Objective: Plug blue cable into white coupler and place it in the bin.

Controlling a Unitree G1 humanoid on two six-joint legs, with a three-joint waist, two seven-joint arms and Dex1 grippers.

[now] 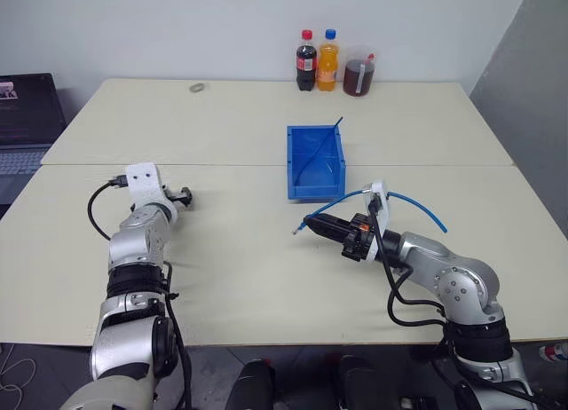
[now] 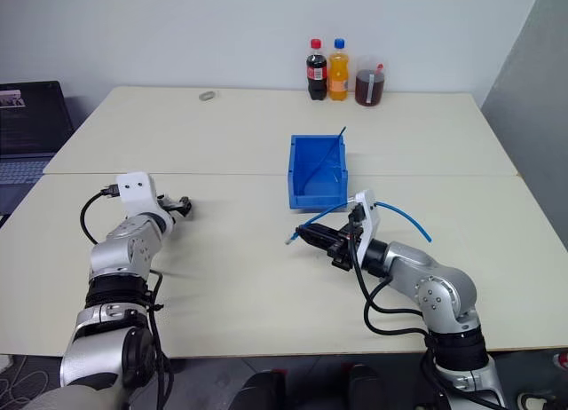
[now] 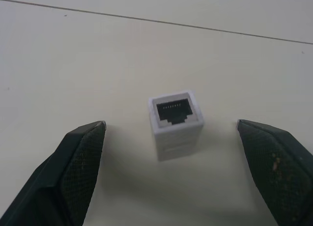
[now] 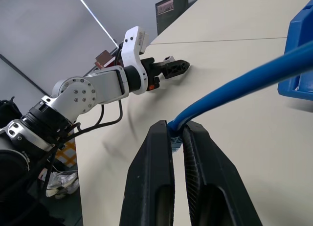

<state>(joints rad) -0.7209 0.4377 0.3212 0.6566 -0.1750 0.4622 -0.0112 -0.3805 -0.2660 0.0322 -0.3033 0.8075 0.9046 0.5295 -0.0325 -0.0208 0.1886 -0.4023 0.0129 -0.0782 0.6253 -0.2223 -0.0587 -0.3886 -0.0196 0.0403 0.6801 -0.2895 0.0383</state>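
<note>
Between the spread left claw (image 3: 171, 133) stands the white coupler (image 3: 175, 123); right claw (image 4: 178, 133) pinches the blue cable (image 4: 234, 84).

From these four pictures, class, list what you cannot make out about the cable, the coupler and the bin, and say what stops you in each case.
- Cable plug: in the right wrist view, partly hidden by the right gripper fingers shut on the cable.
- Coupler: in the head views, hidden behind the open left gripper; the left wrist view does not show its far face.
- Bin: in the right wrist view, cut off by the picture's edge.
- Bottle labels at the table's far edge: too small to read in the head views.
</note>
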